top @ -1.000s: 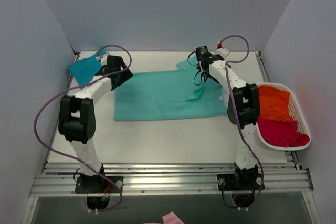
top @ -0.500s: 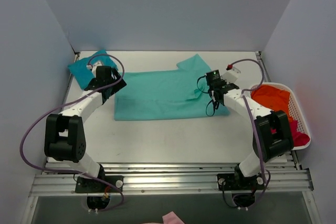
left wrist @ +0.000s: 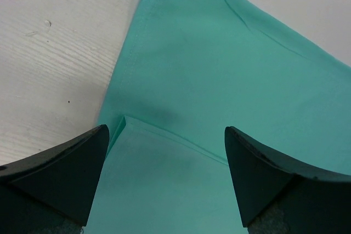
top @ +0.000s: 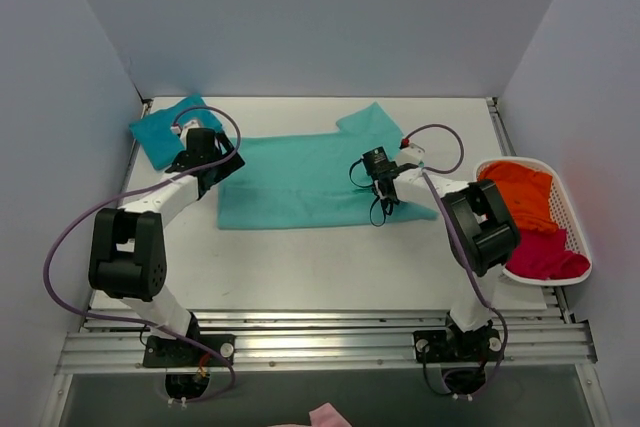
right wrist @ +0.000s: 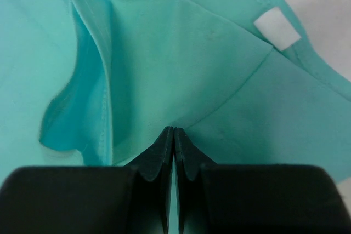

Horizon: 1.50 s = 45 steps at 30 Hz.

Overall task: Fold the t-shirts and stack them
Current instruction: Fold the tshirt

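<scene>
Broadly, the white wood-grain worktop (top: 300, 267) carries everything. The light mint-green cloth t-shirt (top: 290, 182) lies spread across its middle, mostly flat, with one sleeve toward the far side and its right part rumpled. At the right edge a white perforated plastic basket (top: 571, 209) holds an orange t-shirt (top: 520, 197) and a magenta t-shirt (top: 540, 255), both loosely bunched. In the far left corner sits a darker teal folded t-shirt (top: 160, 132), well apart from the basket.

The left gripper (left wrist: 165, 131) hovers with its jaws wide apart over the mint shirt's left edge, where a folded-over corner shows; it grips nothing. The right gripper (right wrist: 174, 131) has its jaws pressed together at the cloth near the neckline, and a raised ridge beside them suggests a pinch of fabric is caught. A small white neck label (right wrist: 277, 28) lies just beyond.

The step in hand looks like the first fold of the mint shirt. Next, the left gripper would need to come down and close on that left edge, so both sides can be carried over together without dragging the cloth.
</scene>
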Each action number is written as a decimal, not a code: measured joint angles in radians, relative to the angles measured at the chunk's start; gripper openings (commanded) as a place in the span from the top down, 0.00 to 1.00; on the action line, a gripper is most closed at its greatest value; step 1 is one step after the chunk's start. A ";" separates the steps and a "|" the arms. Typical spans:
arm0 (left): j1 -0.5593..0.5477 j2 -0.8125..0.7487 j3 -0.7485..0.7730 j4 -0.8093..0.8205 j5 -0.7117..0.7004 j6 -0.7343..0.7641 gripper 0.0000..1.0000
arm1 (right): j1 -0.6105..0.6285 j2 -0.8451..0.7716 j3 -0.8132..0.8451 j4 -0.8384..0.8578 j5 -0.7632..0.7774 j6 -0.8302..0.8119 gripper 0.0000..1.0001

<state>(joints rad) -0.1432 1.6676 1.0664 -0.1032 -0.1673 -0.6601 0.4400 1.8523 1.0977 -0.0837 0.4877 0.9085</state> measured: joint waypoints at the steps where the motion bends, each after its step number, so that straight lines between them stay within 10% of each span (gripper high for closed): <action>1: 0.000 0.003 0.000 0.003 0.002 0.002 0.04 | 0.003 0.020 0.018 -0.003 -0.002 0.001 1.00; 28: 0.046 0.018 -0.028 0.045 0.023 0.037 0.04 | 0.043 0.371 0.509 -0.039 -0.023 -0.035 0.98; 31: 0.046 0.021 -0.021 0.039 0.026 0.037 0.04 | 0.042 0.367 0.509 -0.039 -0.022 -0.049 0.84; 38: 0.047 0.150 0.196 -0.012 0.048 0.045 0.04 | 0.026 0.315 0.541 -0.058 0.011 -0.118 0.16; 45: 0.057 0.433 0.630 -0.115 0.094 0.068 0.05 | -0.103 0.319 0.766 -0.058 -0.045 -0.204 0.14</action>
<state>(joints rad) -0.0864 2.1006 1.6966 -0.2180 -0.0731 -0.5919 0.3370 2.1712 1.8633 -0.1421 0.4423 0.7040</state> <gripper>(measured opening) 0.956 0.862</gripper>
